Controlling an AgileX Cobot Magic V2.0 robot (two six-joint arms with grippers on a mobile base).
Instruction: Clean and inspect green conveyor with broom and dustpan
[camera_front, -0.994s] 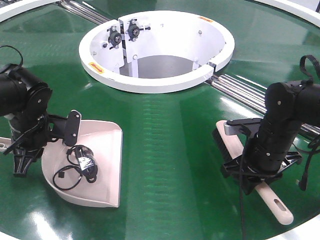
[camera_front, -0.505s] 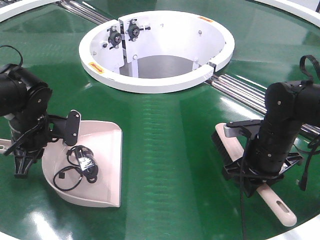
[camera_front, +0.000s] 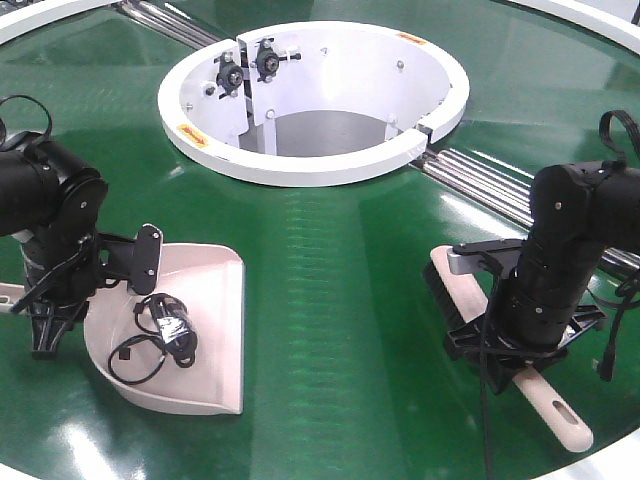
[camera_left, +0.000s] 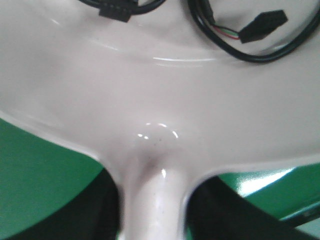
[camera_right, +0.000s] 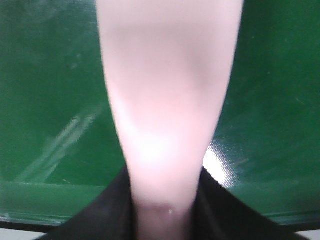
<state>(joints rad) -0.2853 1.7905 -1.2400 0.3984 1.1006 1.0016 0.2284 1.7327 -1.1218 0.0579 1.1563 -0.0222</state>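
The green conveyor fills the front view. The pale pink dustpan lies on it at the left, with a coiled black cable inside. My left gripper is shut on the dustpan's handle; in the left wrist view its dark jaws flank the handle below the pan's back. The broom lies on the belt at the right, dark bristles at its far end and slotted handle end near the front edge. My right gripper is shut on its handle.
A white ring-shaped housing with an open centre stands at the back middle. Steel rollers show in a seam running from the ring to the right. The belt's white outer rim lies just in front of the broom handle.
My left arm has come down slightly and the dustpan has stayed in place. The broom and right arm have barely moved.
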